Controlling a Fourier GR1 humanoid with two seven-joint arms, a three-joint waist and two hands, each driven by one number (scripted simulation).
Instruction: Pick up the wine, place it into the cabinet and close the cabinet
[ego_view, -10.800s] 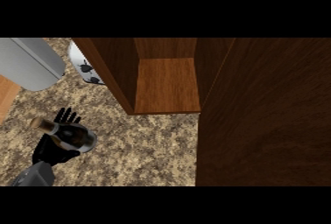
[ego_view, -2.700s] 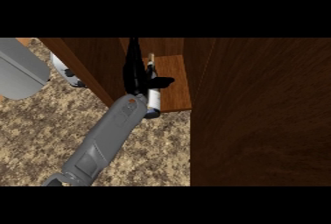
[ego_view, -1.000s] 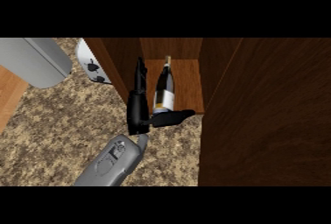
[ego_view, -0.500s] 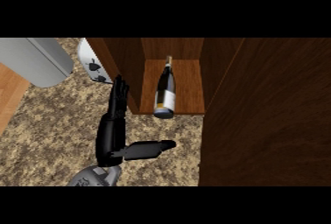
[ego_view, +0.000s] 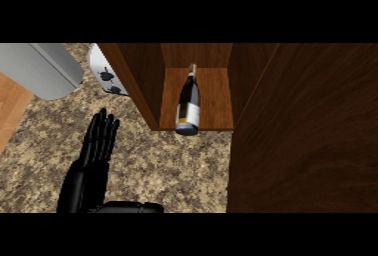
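Wine (ego_view: 187, 106) lay inside the open cabinet (ego_view: 207, 95); the left hand (ego_view: 94, 155) hovered over the tabletop (ego_view: 177, 165), fingers (ego_view: 102, 131) straight, released.

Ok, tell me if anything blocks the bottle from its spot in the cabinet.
Nothing does: the wine bottle already lies inside the cabinet on its shelf, neck pointing inward. The left hand is open over the counter, apart from it.

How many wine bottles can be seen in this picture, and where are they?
1. The wine bottle lies on the floor of the open cabinet, neck pointing toward the back, base at the front edge. Others could be hidden behind the cabinet door.
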